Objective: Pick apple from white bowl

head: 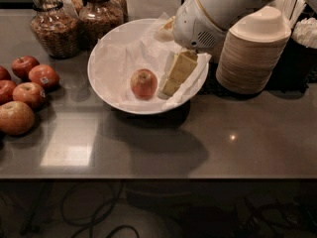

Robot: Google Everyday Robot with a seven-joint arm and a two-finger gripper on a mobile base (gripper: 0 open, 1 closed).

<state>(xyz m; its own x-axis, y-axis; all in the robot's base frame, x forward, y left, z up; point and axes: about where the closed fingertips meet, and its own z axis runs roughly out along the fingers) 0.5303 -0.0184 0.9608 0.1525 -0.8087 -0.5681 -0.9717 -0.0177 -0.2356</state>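
Note:
The apple (143,83), red-orange and small, lies in the middle of the white bowl (101,94), which is lined with crumpled white paper. My gripper (171,83) reaches down from the upper right over the right half of the bowl. Its cream tip is just to the right of the apple, higher up, and they do not touch. The white arm housing (213,14) hangs over the bowl's far right rim and hides part of it.
A group of darker red apples (29,83) lies at the left on the grey counter (233,143). Two glass jars (52,26) stand at the back left. A stack of beige disposable bowls (255,51) stands right of the white bowl, with a dark holder (302,43) behind it.

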